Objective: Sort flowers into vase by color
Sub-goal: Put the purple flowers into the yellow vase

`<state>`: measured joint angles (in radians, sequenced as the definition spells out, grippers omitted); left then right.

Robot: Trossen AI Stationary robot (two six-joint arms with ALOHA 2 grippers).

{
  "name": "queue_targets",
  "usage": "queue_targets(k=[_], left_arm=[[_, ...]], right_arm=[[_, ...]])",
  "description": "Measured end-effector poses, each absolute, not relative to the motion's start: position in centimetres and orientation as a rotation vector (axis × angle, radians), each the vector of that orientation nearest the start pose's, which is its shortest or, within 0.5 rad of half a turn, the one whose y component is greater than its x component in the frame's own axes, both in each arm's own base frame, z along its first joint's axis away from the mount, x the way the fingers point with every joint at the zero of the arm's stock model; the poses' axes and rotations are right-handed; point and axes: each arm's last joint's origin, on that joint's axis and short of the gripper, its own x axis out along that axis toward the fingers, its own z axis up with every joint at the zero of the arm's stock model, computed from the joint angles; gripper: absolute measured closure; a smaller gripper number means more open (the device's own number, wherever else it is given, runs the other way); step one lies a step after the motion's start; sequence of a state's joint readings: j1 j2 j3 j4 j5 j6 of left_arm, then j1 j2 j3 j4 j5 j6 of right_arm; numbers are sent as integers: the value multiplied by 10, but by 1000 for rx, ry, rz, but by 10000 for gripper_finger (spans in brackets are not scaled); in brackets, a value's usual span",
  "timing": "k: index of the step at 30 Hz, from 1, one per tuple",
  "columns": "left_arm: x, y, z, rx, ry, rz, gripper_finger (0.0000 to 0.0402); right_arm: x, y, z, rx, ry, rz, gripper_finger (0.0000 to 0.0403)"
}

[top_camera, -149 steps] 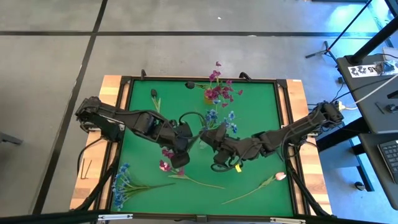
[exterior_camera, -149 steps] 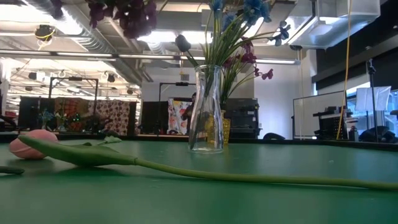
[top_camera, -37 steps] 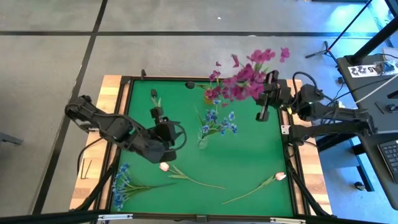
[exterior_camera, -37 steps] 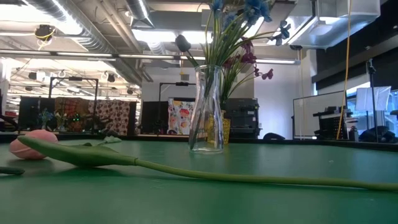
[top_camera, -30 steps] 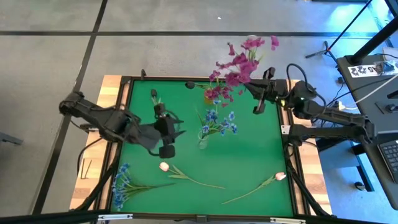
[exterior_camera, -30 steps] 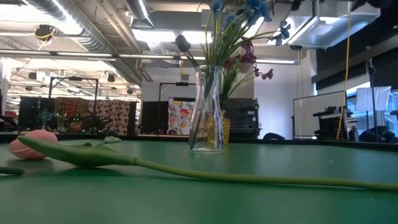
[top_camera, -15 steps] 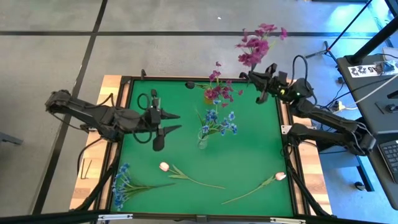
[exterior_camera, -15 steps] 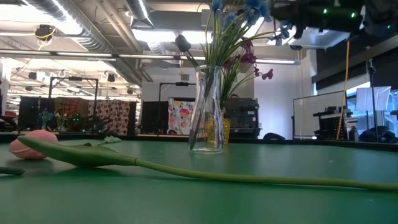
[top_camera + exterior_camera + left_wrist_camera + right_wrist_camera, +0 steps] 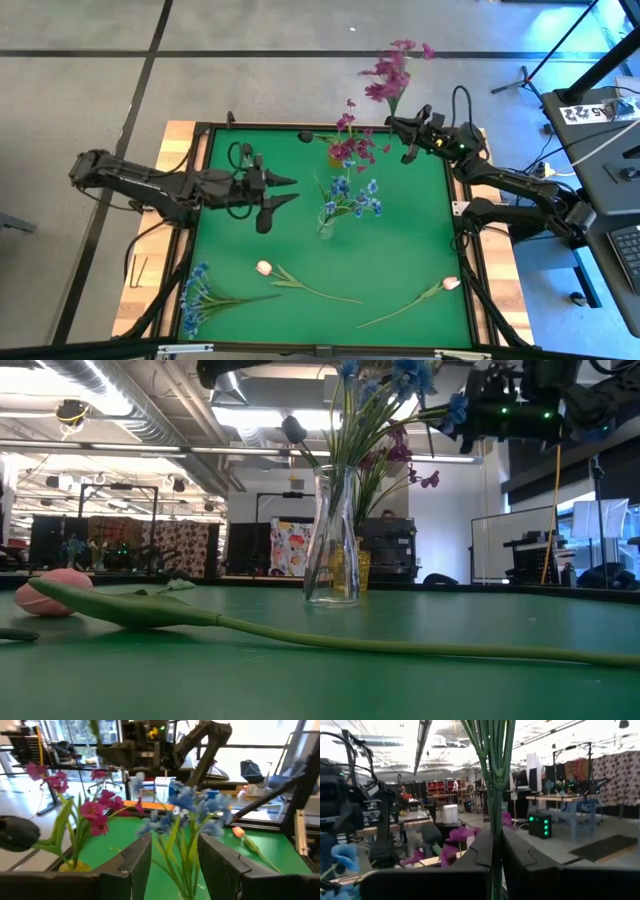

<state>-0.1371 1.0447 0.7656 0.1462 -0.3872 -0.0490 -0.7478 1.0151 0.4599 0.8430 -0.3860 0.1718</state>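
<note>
My right gripper (image 9: 398, 130) is up near the table's far edge, shut on a magenta spray (image 9: 390, 72) of flowers, close to the yellow vase (image 9: 335, 157) that holds other magenta flowers. My left gripper (image 9: 292, 191) hangs open and empty, its fingers pointing toward the clear vase (image 9: 327, 229) with blue flowers (image 9: 185, 805). On the near part of the mat lie two tulips (image 9: 263, 267) (image 9: 452, 283) and a blue spray (image 9: 195, 295). A dark-budded stem (image 9: 248, 152) lies at the far left. My right gripper pinches the bundled green stems (image 9: 495, 827) of the magenta spray between its two fingers (image 9: 479, 851). The fingers lie across the stems. The spray is lifted clear of the table and stands up from the fingers, blossoms (image 9: 385, 68) on top.
The clear vase (image 9: 332, 535) stands mid-table, the yellow vase behind it. A tulip (image 9: 50, 592) with its long stem lies across the near mat. The mat (image 9: 420, 240) has a raised dark frame; wooden strips run along both sides. Room and desks lie beyond.
My right gripper has carried the magenta spray toward the far edge and a little right, still shut on the stems. My left gripper has gone from near the tulip toward the far edge and turned to point at the clear vase.
</note>
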Motion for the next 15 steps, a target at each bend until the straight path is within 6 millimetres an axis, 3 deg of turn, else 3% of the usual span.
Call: queue_targets(k=[7, 15], left_arm=[[234, -9, 319, -40, 22, 313, 247], [236, 9, 340, -32, -80, 390, 247]], right_arm=[[162, -130, 286, 45, -365, -179, 385], [161, -129, 289, 89, -399, -154, 384]])
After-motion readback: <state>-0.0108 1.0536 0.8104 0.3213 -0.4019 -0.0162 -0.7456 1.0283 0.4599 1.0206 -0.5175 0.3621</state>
